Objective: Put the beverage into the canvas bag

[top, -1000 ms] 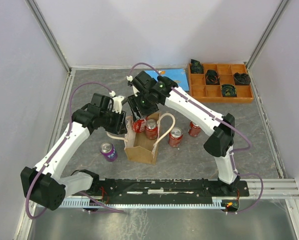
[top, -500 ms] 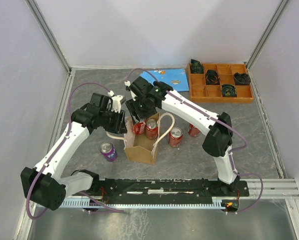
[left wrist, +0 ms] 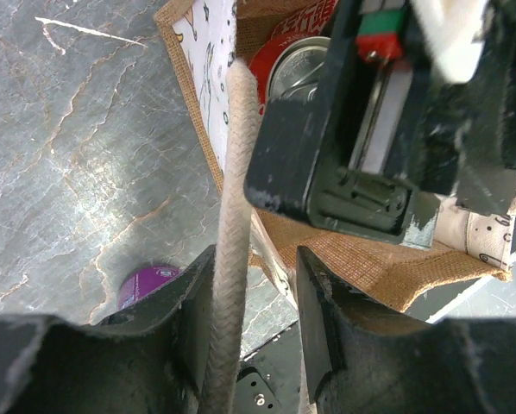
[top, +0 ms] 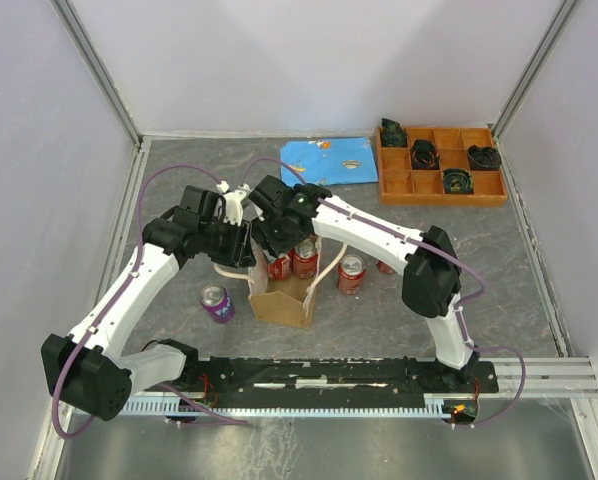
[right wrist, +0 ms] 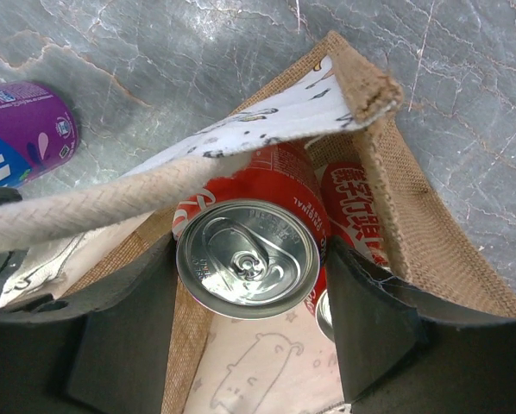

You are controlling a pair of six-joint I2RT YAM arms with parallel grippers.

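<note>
The canvas bag stands open at the table's middle, tan sides and cream printed faces; it also shows in the left wrist view and right wrist view. My right gripper is shut on an upright red can, held in the bag's mouth. Another red can stands inside the bag beside it. My left gripper is closed around the bag's cream rope handle, which runs taut between the fingers, against the left one.
A red can stands on the table right of the bag, another mostly hidden by my right arm. A purple can stands left of the bag. A blue cloth and an orange compartment tray lie at the back.
My right gripper has moved forward and down with the red can into the bag's mouth, uncovering the blue cloth. The left gripper has stayed on the handle.
</note>
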